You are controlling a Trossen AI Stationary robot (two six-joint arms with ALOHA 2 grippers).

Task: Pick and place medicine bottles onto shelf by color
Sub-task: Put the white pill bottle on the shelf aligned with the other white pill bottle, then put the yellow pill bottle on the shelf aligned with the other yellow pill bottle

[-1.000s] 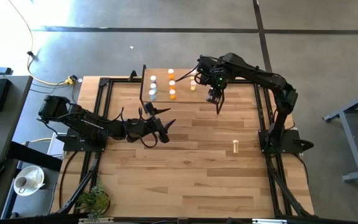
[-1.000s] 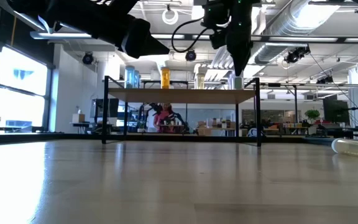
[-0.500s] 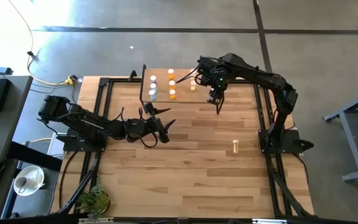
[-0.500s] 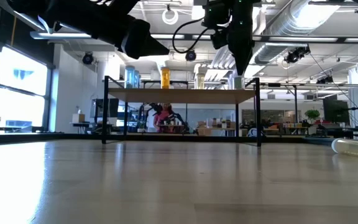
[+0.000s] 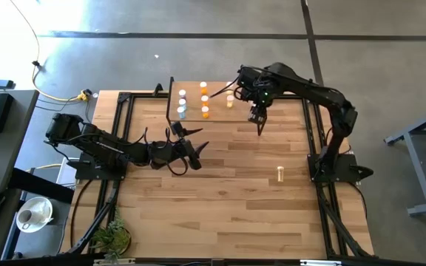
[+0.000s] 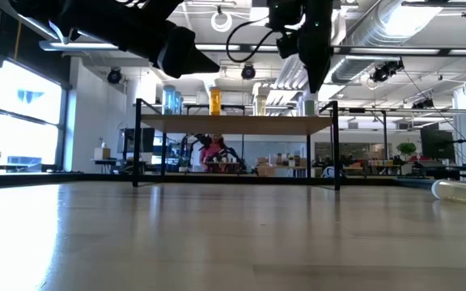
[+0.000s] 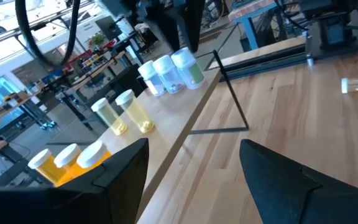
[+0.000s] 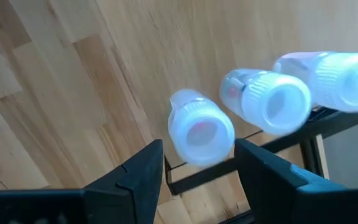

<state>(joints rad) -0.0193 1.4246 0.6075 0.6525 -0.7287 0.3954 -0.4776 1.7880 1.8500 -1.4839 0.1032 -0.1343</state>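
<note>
So compared with a second ago, we see the right tool (image 5: 259,125) has risen a touch in the low view, still hanging above the near edge of the shelf (image 6: 237,123). Everything else looks the same to us.

From its own wrist camera the right tool's fingers (image 8: 135,180) are spread apart with nothing between them, and we're looking down on three pale capped bottles (image 8: 201,127) standing on the shelf corner right in front of them.

The left tool (image 5: 191,144) hasn't budged: it sits over the middle-left of the surface, fingers (image 7: 278,180) wide apart and empty, pointed at the shelf.

The medicine bottles (image 5: 203,100) are mostly on the shelf already. The left wrist view shows them grouped: orange ones (image 7: 61,162) at one end, yellow ones (image 7: 126,112) in the middle, pale blue-grey ones (image 7: 169,73) farther along. One bottle on its side (image 5: 280,173) is still out on the surface, well apart from the shelf, near the right arm's base; the low view catches it at the far right (image 6: 459,191).

Around the surface: a potted plant (image 5: 113,238) at the near-left corner, and a cup (image 5: 26,216) on a stand off to the left. Nothing sits between either tool and the shelf.
</note>
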